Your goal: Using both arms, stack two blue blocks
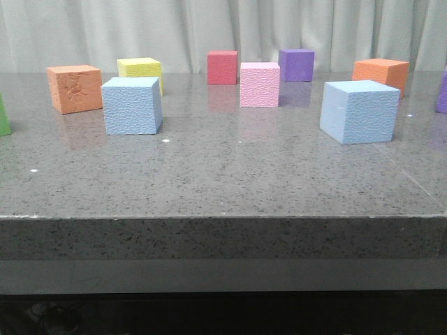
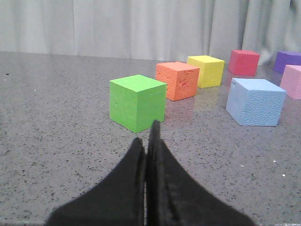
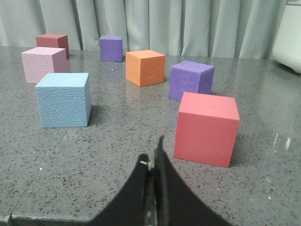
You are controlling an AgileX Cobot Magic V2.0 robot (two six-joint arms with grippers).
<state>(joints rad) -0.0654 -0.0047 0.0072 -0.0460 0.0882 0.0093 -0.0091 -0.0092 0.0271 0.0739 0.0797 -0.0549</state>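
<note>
The grey speckled counter (image 1: 223, 174) fills the front view, its near edge running straight across, with a pale curtain (image 1: 223, 28) behind its far edge. Neither arm shows in that view; each appears only in its own wrist view.

The right blue block (image 1: 359, 110) sits right of centre, turned slightly, with bare counter between it and the near edge. The left blue block (image 1: 132, 105) stands well apart from it, left of centre, also with open surface toward the near edge and a wide gap between the two. Both rest flat on the counter, untouched.

Farther back stand a pink cube (image 1: 260, 84), an orange cube (image 1: 74, 88) just beyond the left blue block, a yellow cube (image 1: 140, 70), a red cube (image 1: 222, 67), a purple cube (image 1: 296, 64) and another orange cube (image 1: 381, 72) at far right.

The left pincer (image 2: 146, 146) is clenched, fingers pressed together and holding nothing, low over the counter just short of a green cube (image 2: 137, 102). The right pincer (image 3: 154, 157) is likewise clenched and empty, beside a red cube (image 3: 206, 128).
</note>
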